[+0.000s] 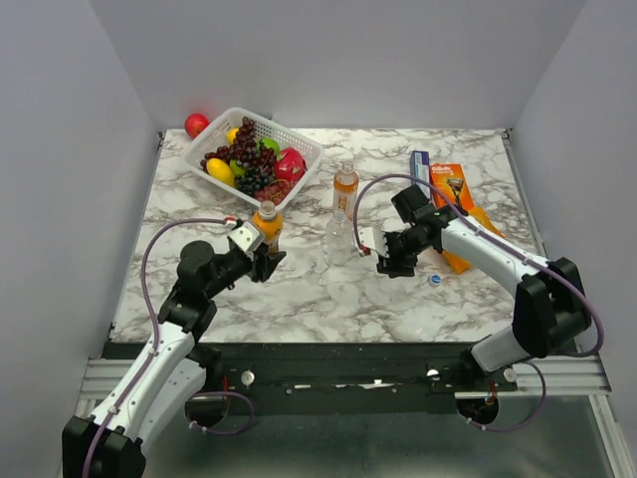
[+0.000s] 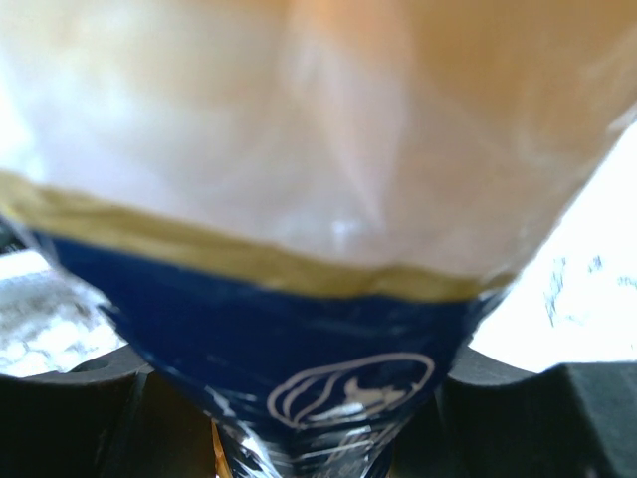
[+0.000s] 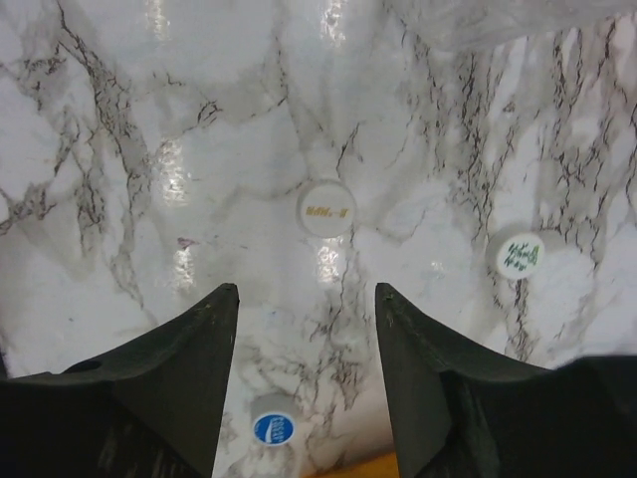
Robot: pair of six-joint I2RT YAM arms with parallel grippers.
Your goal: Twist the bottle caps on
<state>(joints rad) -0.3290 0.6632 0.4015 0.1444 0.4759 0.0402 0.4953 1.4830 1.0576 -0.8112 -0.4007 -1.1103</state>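
My left gripper (image 1: 261, 247) is shut on an orange drink bottle (image 1: 266, 221) and holds it upright at the table's left middle. In the left wrist view the bottle (image 2: 299, 199), with a blue label band, fills the frame between my dark fingers (image 2: 542, 418). A second orange bottle (image 1: 345, 186) and a clear bottle (image 1: 338, 237) stand mid-table. My right gripper (image 1: 370, 242) is open and empty beside the clear bottle. In the right wrist view it (image 3: 307, 299) hovers over three loose caps: a white one (image 3: 326, 208), another white one (image 3: 521, 255) and a blue-topped one (image 3: 274, 428), which also shows in the top view (image 1: 435, 280).
A white basket (image 1: 299, 139) of fruit stands at the back left, with a red ball (image 1: 196, 124) behind it. A blue box (image 1: 420, 164) and orange packets (image 1: 453, 184) lie at the back right, under my right arm.
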